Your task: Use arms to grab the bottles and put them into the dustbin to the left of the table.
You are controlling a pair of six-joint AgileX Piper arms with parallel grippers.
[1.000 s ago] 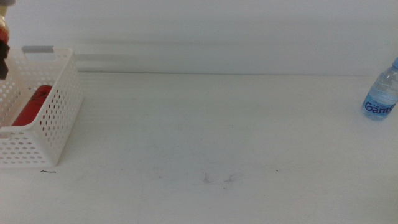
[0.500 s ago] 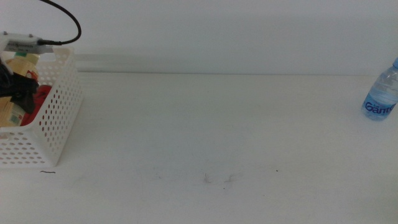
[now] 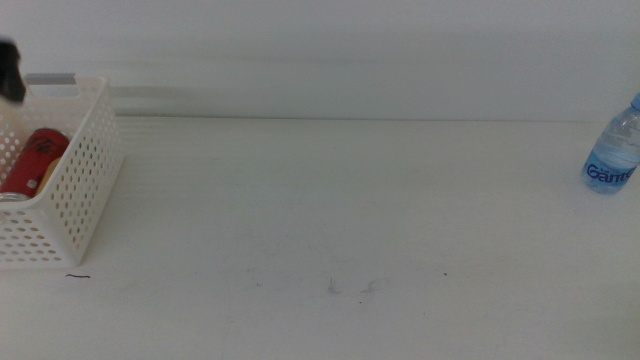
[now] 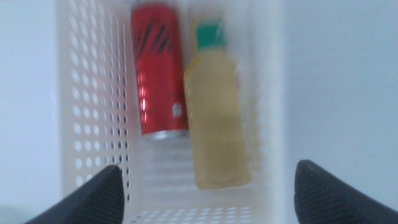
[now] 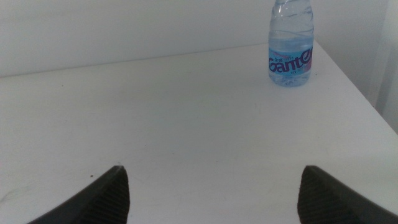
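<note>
The white perforated dustbin (image 3: 82,190) stands at the table's (image 3: 350,210) left edge. In the left wrist view the dustbin (image 4: 93,93) holds a red can (image 4: 158,74) and a yellow-liquid bottle (image 4: 216,124) with a green cap, lying side by side. My left gripper (image 4: 208,168) hangs open above them, holding nothing. In the middle view only a dark bit of the left gripper (image 3: 8,75) shows, above the red can (image 3: 30,160). The small blue-labelled water bottle (image 3: 612,152) stands upright at the far right. My right gripper (image 5: 212,169) is open, well short of the water bottle (image 5: 290,43).
A pale wall runs along the table's far edge. A few faint scuff marks (image 3: 350,288) sit near the front middle. The water bottle stands close to the table's right edge (image 5: 367,93).
The left gripper, which was down in the dustbin with the yellow bottle, has let it go and risen. The bottle now lies beside the can. The dustbin has shifted slightly.
</note>
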